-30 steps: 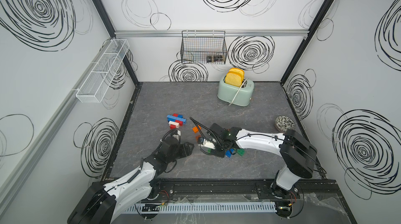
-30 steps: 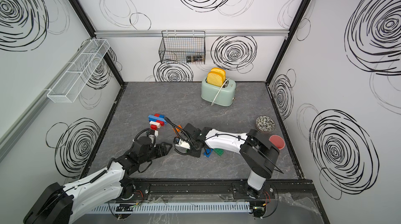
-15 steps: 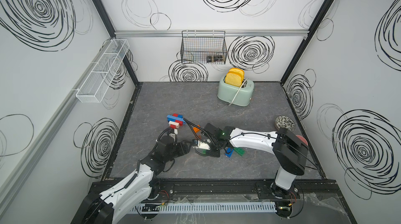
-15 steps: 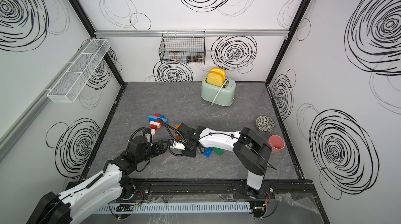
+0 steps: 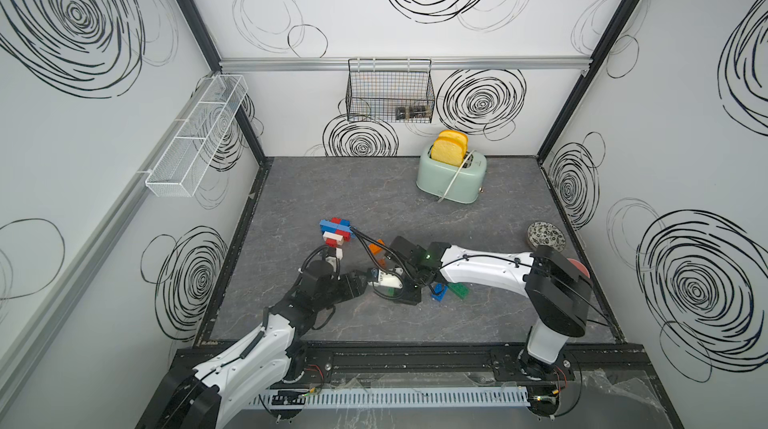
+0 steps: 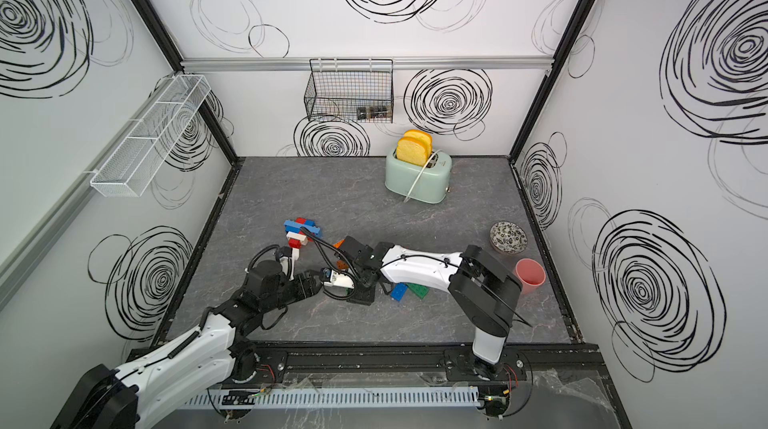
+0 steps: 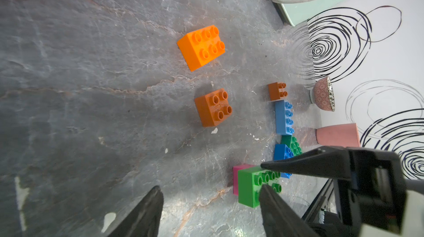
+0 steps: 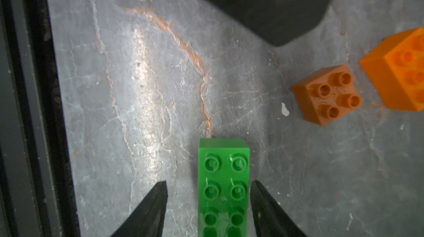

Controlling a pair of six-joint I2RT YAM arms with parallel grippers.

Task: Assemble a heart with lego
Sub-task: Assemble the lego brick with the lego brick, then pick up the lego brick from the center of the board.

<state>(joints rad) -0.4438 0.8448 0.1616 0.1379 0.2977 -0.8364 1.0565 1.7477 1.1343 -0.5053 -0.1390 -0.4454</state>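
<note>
Your cell: white swirl-printed walls (image 5: pixel 104 181) box in a grey veined tabletop (image 5: pixel 374 194), mint toaster (image 5: pixel 451 179) at rear. Your left gripper (image 7: pixel 210 187) hangs open, empty; your right gripper (image 8: pixel 209 182) stands open astride a green brick (image 8: pixel 223 167) flat on the slab, front-centre. Stacked lego (image 5: pixel 334 231) sits mid-left w/ an orange brick (image 7: pixel 202 46) loose nearby.

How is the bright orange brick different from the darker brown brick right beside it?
The orange brick is oblong with six studs; the brown brick is square with four. The orange brick looks bigger and brighter than the brown brick. Both sit loose on the table, studs up, not touching.
</note>
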